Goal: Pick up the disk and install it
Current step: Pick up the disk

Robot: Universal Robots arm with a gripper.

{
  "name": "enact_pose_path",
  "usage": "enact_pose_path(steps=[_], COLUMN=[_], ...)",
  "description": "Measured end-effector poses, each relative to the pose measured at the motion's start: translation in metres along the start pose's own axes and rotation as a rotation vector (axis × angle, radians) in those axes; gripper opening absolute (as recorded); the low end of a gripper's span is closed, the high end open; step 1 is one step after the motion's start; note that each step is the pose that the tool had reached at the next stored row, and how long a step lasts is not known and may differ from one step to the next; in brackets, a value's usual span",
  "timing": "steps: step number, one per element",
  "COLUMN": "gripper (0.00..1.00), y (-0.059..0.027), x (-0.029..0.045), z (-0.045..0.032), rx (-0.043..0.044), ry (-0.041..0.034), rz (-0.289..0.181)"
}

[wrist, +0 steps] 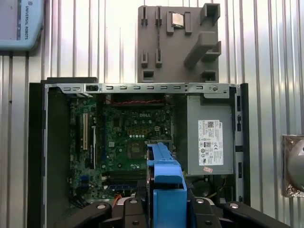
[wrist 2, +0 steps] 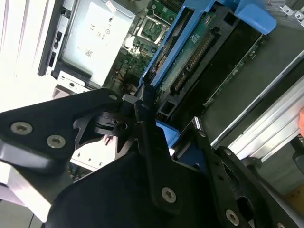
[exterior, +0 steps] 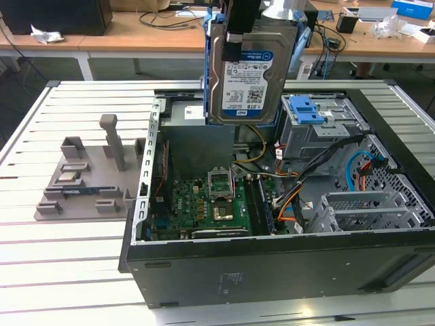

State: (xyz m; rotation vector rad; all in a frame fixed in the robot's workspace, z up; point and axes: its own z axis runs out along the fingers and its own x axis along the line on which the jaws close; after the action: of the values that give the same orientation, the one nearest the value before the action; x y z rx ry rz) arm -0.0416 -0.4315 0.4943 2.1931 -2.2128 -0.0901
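The disk is held upright by the gripper, which is closed on it, above the far part of the open computer case.

My tool is matte black: flat, round-ended link bars joined by silver screws. In the first wrist view the same black links carry bright screw heads. In the exterior view one finger is a narrow black bar.
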Motion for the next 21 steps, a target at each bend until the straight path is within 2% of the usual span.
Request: enact_pose_path(steps=[4,7,15,18,21], gripper=[0.37,0.37,0.37,0.37,0.37], y=[-0.0008,-0.0027,-0.0051,-0.0069,-0.0083], x=[0.0068,0.0205,0.0380,0.0530,0.0649], z=[-0.0001,-0.0004,-0.0007,-0.0010,-0.0013], rx=[0.0000,0.0000,0.0000,0.0000,0.0000], ry=[-0.0001,-0.0001,-0.0001,-0.0016,-0.0076], rz=[0.000,0.000,0.000,0.000,0.000])
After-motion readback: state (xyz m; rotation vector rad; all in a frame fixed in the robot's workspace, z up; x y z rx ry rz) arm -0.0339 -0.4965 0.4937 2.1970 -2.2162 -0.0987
